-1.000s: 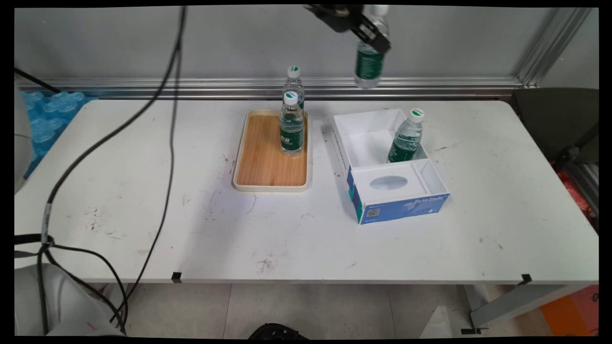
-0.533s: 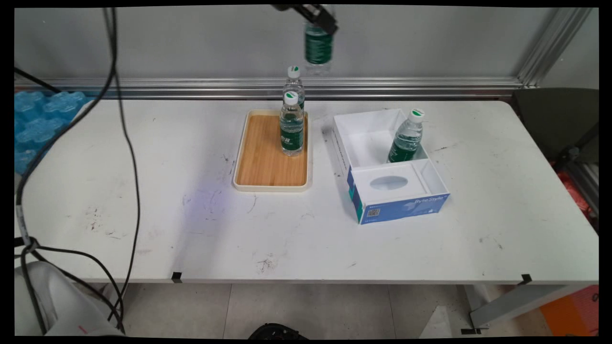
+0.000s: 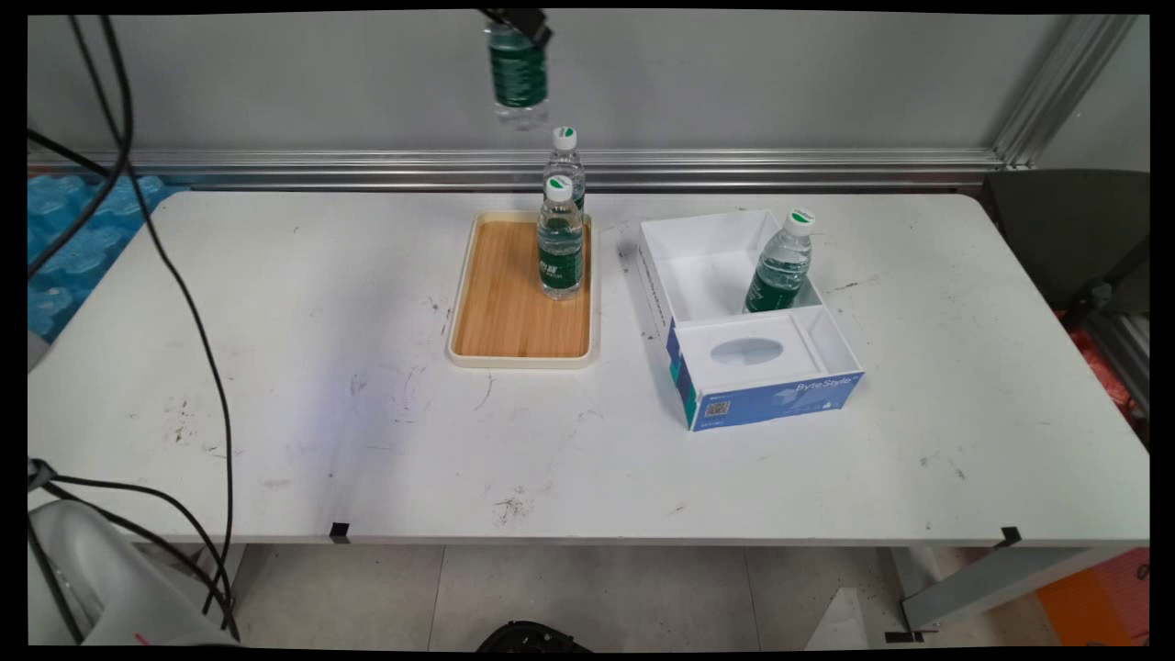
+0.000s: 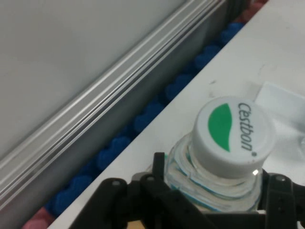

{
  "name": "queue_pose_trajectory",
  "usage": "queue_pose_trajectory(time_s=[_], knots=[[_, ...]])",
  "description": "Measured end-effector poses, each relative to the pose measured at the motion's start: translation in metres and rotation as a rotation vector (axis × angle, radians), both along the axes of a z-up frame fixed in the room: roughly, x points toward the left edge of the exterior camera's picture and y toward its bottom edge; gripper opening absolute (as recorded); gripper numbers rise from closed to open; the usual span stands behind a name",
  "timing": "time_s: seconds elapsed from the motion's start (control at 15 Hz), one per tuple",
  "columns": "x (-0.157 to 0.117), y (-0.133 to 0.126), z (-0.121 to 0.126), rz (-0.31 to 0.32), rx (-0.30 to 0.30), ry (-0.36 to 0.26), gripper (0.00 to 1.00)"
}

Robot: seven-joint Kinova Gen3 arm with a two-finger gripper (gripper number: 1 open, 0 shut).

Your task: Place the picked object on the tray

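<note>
Cables (image 3: 174,275) hang down the left of the main view, in front of the white table (image 3: 275,275). High above the table's far edge, at the top of that view, the gripper (image 3: 516,20) holds a water bottle (image 3: 518,78) with a green label clear of everything below; the hand view shows its white cap with a green leaf mark and clear upper body between the black fingers (image 4: 157,164), which are clamped on the body just above the label. The bottle hangs straight down from them, up and behind the tray.

Below and nearer lies a wooden tray (image 3: 496,312) with a cream rim. Two more bottles stand upright at its far right end, one in front (image 3: 560,240) and one behind it (image 3: 564,158), both well apart from the held one. The rest of the tray's floor is bare.

Further right sits a white and blue carton (image 3: 762,399) with two compartments. A fourth bottle (image 3: 780,264) leans in the far compartment against its right wall; the near compartment holds only a white insert with an oval cut-out.
</note>
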State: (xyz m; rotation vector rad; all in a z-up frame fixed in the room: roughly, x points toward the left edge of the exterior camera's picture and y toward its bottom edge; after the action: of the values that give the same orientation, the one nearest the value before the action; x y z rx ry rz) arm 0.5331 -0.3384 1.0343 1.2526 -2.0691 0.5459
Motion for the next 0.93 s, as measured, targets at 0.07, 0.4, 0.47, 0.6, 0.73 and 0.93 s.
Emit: queue_pose_trajectory(time_s=[0.07,0.4,0.47,0.6,0.73,0.93], knots=[[0.006,0.002,0.001,0.011,0.001,-0.002,0.00],[0.035,0.011,-0.008,0.040,0.022,-0.019,0.00],[0.039,0.012,-0.013,0.038,0.029,-0.022,0.00],[0.045,0.011,-0.026,0.032,0.043,-0.026,0.00],[0.051,0.010,-0.045,0.025,0.058,-0.032,0.00],[0.055,0.008,-0.066,0.015,0.069,-0.037,0.00]])
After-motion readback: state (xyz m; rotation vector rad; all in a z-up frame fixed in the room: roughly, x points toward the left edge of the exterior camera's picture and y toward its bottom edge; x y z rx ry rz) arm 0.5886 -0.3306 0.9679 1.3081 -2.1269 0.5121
